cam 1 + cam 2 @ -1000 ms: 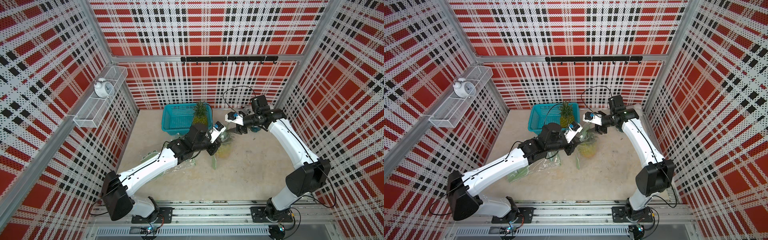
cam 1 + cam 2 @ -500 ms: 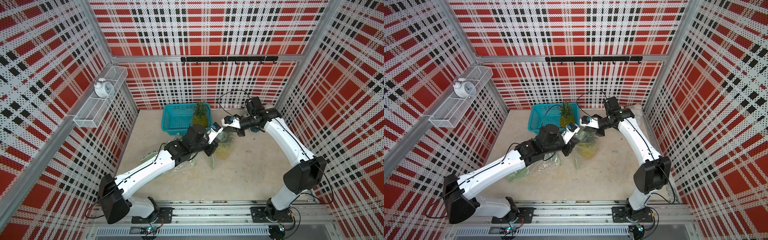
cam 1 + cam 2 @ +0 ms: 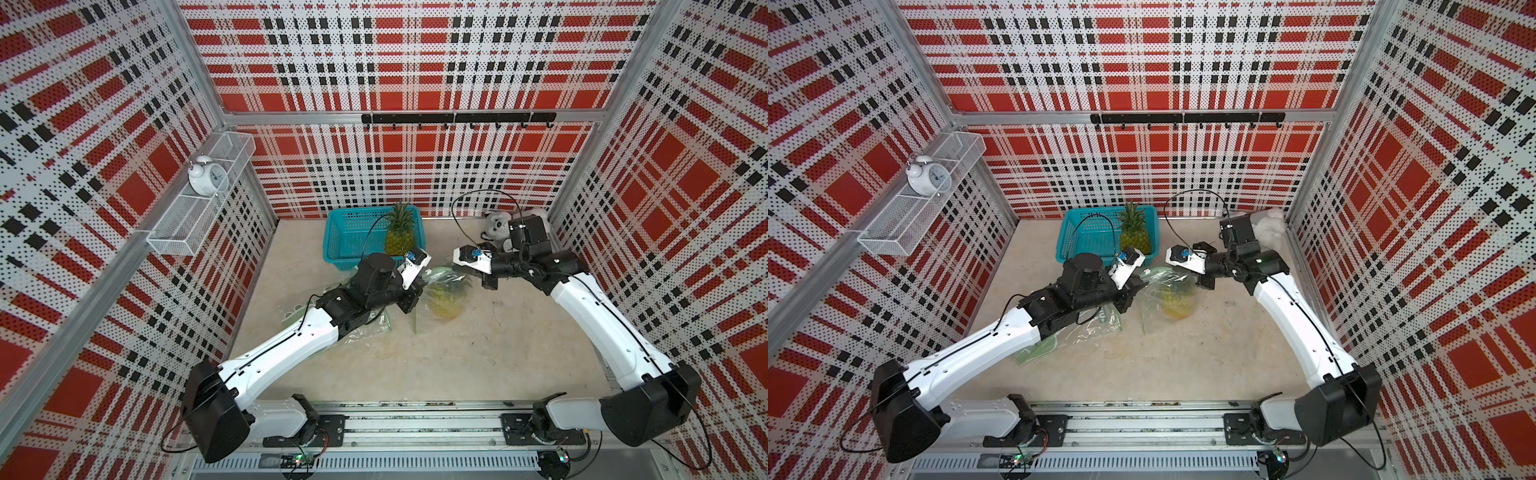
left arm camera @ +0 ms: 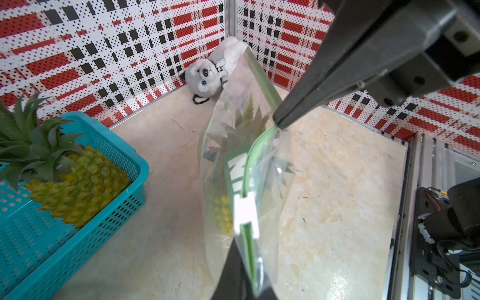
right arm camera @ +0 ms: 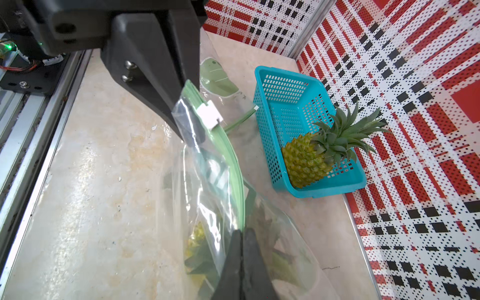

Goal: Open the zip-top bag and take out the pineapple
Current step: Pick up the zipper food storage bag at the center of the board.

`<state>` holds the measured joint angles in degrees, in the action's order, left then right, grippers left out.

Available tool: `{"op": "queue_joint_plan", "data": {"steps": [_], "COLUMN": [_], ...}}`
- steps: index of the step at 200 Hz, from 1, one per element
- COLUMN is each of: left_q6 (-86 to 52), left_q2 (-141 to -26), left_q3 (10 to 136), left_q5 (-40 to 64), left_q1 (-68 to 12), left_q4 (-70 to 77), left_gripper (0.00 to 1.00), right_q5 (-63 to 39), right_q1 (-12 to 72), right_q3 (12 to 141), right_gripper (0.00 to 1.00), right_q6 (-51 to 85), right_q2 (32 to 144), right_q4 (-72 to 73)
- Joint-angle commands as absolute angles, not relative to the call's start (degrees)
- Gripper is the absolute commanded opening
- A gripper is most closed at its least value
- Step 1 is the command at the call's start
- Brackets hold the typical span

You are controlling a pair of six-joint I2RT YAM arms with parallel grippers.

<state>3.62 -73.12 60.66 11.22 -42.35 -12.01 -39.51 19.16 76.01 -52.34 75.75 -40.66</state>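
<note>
Both tools pinch the zip-top bag (image 5: 207, 197), pineapple (image 3: 446, 301) crown uppermost.

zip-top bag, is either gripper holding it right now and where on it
Both hold the zip-top bag. The left gripper and the right gripper each pinch the green zipper strip at opposite ends, pineapple inside.

Bright, even overhead light; soft shadows; top views bow at edges; nearest fingers (image 4: 324, 85) blurred.
</note>
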Motion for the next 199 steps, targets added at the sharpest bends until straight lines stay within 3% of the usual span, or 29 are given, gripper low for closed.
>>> {"op": "queue_joint_plan", "data": {"steps": [1, 11, 33, 108, 149, 164, 175, 199], "left_q6": [4.1, 3.9, 3.2, 1.2, 0.6, 0.6, 0.3, -0.1], "left_q2": [-71.7, -71.5, -70.5, -68.6, -70.7, -71.5, -71.9, -72.0], "left_q3": [58.9, 58.1, 56.2, 54.5, 56.1, 56.8, 57.1, 57.6], "left_q5": [16.4, 18.1, 21.7, 24.7, 24.9, 25.5, 26.2, 26.9], "left_q1": [-40.3, -39.9, -39.2, -37.3, -36.8, -36.8, -36.8, -37.1], "left_q4": [-8.2, -6.8, -3.1, 4.0, 3.9, 3.8, 4.1, 5.1], "left_gripper": [0.18, 0.36, 0.48, 0.56, 0.51, 0.45, 0.36, 0.05], "right_q5": [-37.0, -36.6, -36.2, -35.4, -35.3, -35.3, -35.3, -35.5], "right_q1": [19.8, 20.0, 20.1, 20.5, 21.0, 21.3, 21.4, 21.8], "right_q3": [72.7, 71.6, 70.5, 72.7, 74.2, 74.6, 74.8, 75.7], "right_gripper": [0.00, 0.00, 0.00, 0.00, 0.00, 0.00, 0.00, 0.00], "right_q6": [-46.1, -45.4, -44.4, -44.6, -44.7, -44.7, -44.8, -45.2], "right_q2": [73.0, 72.2, 71.6, 72.6, 73.1, 73.1, 73.3, 73.6], "right_q4": [-33.6, -32.2, -30.9, -32.1, -32.2, -32.3, -32.5, -33.4]}}
